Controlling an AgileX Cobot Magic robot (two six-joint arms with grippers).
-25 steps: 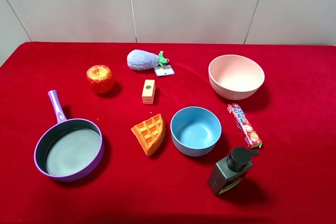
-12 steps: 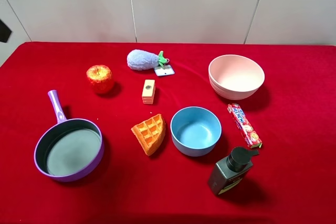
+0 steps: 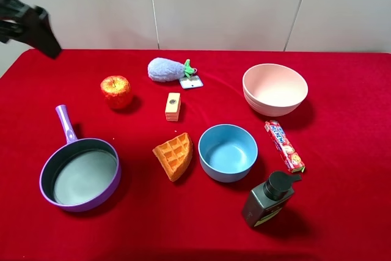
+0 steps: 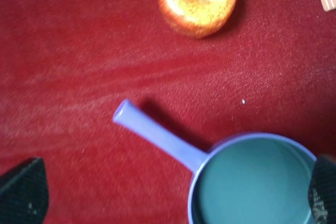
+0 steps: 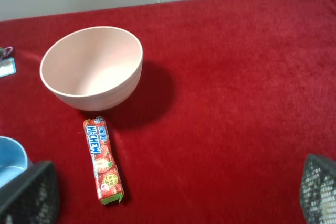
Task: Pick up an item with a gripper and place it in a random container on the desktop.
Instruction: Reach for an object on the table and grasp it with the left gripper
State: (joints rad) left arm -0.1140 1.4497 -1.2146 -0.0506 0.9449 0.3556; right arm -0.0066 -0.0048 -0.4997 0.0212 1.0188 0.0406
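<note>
Left arm [image 3: 27,25] raised at far-left edge of exterior view. Left gripper [image 4: 172,195] released, fingers wide apart, nothing held. Right gripper [image 5: 173,192] likewise spread, above pink bowl [image 5: 92,66] side of desktop [image 3: 354,114]. Apple [image 3: 116,91] far-left, beyond purple pan [image 3: 65,123]; upright, stem dimple up, round, no marked long axis. Bare cloth rings apple. Blue bowl [image 3: 228,152] mid-table, mouth up, waffle wedge [image 3: 174,156] just beside.
</note>
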